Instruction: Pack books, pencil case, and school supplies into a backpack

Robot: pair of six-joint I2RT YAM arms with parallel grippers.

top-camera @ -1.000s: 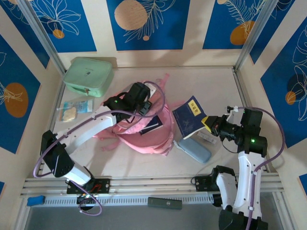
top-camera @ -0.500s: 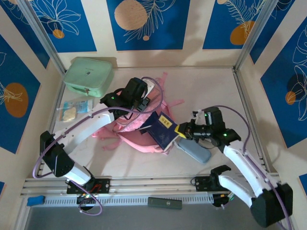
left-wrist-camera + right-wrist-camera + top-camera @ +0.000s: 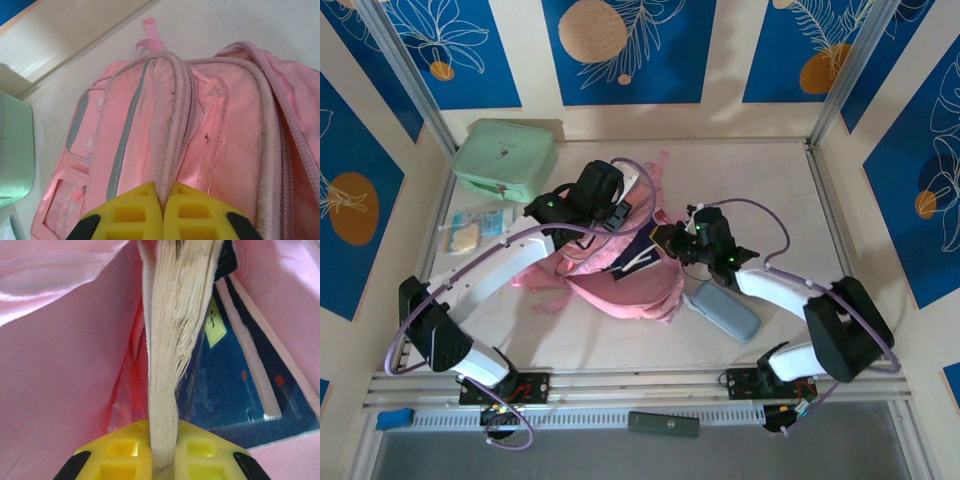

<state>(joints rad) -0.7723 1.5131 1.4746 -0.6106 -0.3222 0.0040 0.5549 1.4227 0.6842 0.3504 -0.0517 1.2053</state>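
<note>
Pink fabric backpack [image 3: 620, 285] slumped on counter [image 3: 760, 180], mouth open. Navy hardcover book [image 3: 165, 330] edge-on inside, two more navy books [image 3: 235, 390] beside it. Grey-blue oblong pencil case [image 3: 722, 311] just right.

1 backpack [image 3: 625, 290], 3 books [image 3: 172, 320] [image 3: 235, 385], 1 pencil case [image 3: 723, 311], 1 green case [image 3: 505, 158], 1 clear pkt [image 3: 475, 228]

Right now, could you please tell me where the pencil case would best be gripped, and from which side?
Probably across its narrow width at the middle, coming straight down from above. The pencil case lies flat on the table, oblong, with both long edges free; one end sits close to the backpack.
</note>
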